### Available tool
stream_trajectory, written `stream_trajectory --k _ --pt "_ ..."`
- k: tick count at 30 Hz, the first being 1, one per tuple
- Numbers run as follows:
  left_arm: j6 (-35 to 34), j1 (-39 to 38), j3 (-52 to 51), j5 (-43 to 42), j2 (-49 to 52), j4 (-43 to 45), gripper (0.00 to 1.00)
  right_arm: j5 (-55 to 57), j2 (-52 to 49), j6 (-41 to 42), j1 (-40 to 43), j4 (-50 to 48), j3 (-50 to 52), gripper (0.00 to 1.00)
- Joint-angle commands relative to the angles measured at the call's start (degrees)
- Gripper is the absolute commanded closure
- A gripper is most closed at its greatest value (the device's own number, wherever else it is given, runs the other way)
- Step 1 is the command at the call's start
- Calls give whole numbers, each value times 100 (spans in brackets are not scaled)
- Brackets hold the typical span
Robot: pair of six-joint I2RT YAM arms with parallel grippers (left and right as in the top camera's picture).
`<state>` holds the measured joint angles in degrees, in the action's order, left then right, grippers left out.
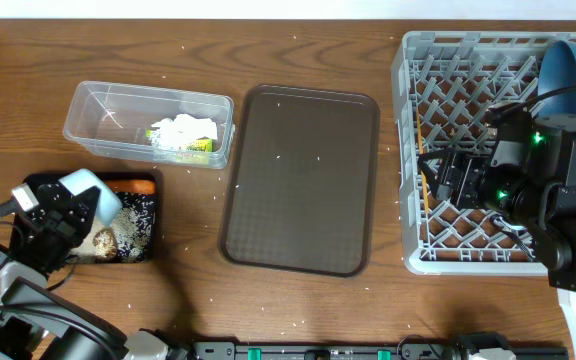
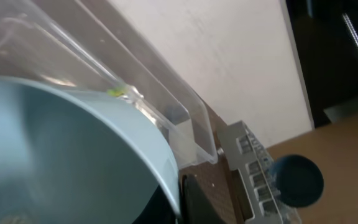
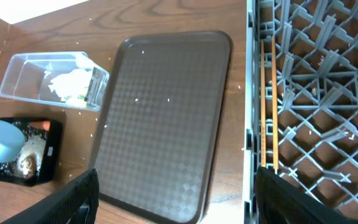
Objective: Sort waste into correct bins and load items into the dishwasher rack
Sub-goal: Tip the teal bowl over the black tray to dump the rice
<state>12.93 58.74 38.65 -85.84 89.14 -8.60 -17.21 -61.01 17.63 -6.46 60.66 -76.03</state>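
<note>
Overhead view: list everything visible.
Plastic tub: one, clear, far left.
Crumpled tissue: one, white, in tub.
Wrapper: one, green-and-silver, in tub.
Shallow tray: one, black, near left.
Carrot: one, orange, black tray.
Food lump: one, brown, black tray.
Rice grains: many, white, black tray.
Bowl: one, pale, above black tray.
Serving tray: one, brown, centre.
Lattice rack: one, grey, right.
Plate: one, blue, in rack.
Chopsticks: two, wooden, in rack.
Left pincer: black, holding bowl.
Right pincer: black, open.

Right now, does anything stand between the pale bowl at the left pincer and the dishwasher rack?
Only the brown serving tray, lying flat on the table between pale bowl and rack; a lifted bowl should pass over it.
</note>
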Motion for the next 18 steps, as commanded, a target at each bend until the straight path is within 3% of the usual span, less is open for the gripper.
stream_trajectory --k 1,2,4,6,8,10,12,13,15,18 --pt "31 -72 -66 136 -35 -22 94 -111 0 57 -52 -2 -35 26" --pt "125 -55 -66 -330 -35 -4 93 -116 0 57 -52 -4 -35 26" --pt "654 -98 -98 -92 -37 -48 94 -125 4 57 -52 7 -35 26" --pt "162 -66 -96 -234 -31 42 94 -125 4 57 -52 2 -35 26" --pt "446 -107 -118 -199 -31 28 94 -125 4 55 -52 26 -35 26" --pt "140 -118 -125 -238 -17 39 94 -125 4 55 -52 17 -35 26" --pt "518 -162 -155 -240 -20 52 94 -125 4 55 -52 20 -35 26" --pt "476 -175 -168 4 -15 57 94 -125 4 55 -52 22 -35 26" --pt "105 -155 -160 -431 -15 129 94 -125 4 55 -52 13 -35 25" --pt "44 -306 -177 -415 -48 129 94 -125 4 57 -52 -31 -35 26"
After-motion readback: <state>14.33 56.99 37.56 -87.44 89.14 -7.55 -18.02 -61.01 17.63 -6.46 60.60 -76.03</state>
